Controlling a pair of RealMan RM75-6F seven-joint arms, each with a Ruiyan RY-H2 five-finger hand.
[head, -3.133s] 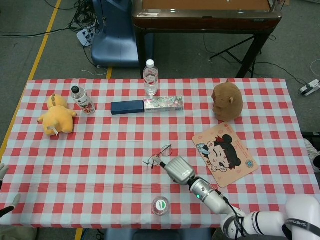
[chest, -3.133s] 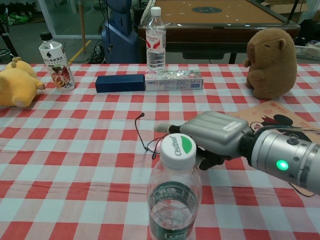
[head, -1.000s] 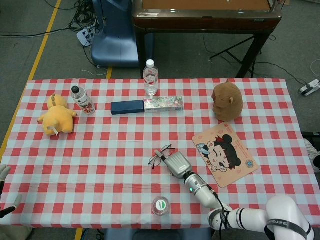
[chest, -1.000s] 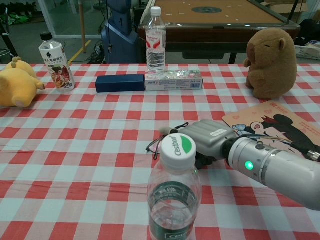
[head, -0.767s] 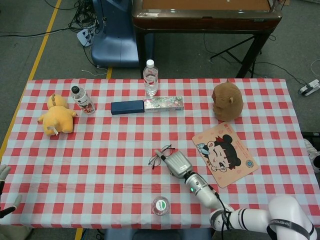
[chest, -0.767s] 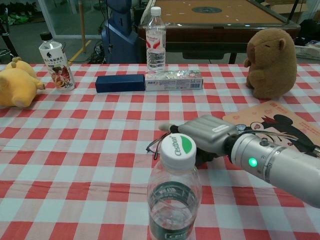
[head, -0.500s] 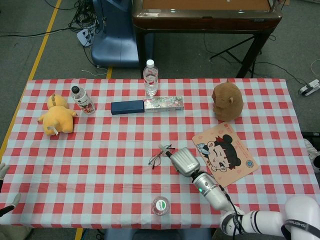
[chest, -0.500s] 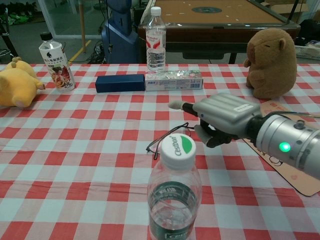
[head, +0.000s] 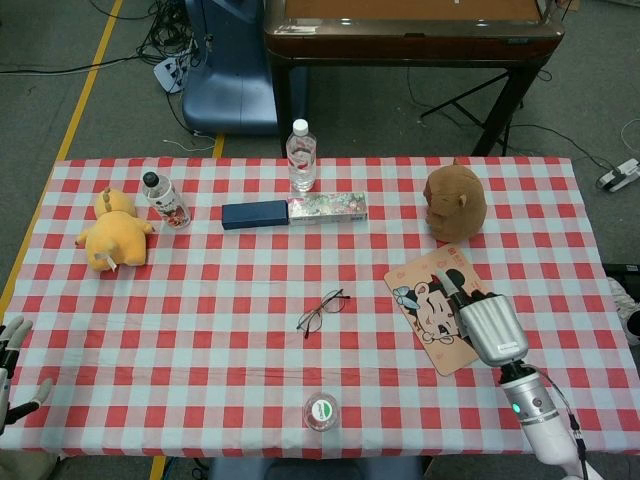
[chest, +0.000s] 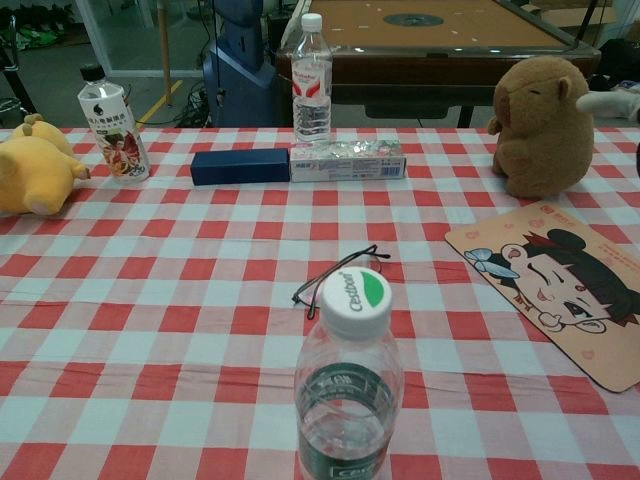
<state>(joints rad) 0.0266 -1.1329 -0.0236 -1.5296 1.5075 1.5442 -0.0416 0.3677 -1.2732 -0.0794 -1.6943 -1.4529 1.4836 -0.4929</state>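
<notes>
Glasses flat, right robot hand (empty) apart

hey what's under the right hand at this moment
In the head view the right hand hangs over the cartoon mat, hiding its right part. The chest view shows that mat bare, with nothing lying on it.

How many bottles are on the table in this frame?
3: a clear bottle at the far edge, a black-capped bottle beside the yellow plush toy, and a green-capped bottle at the near edge. None seems hidden.
</notes>
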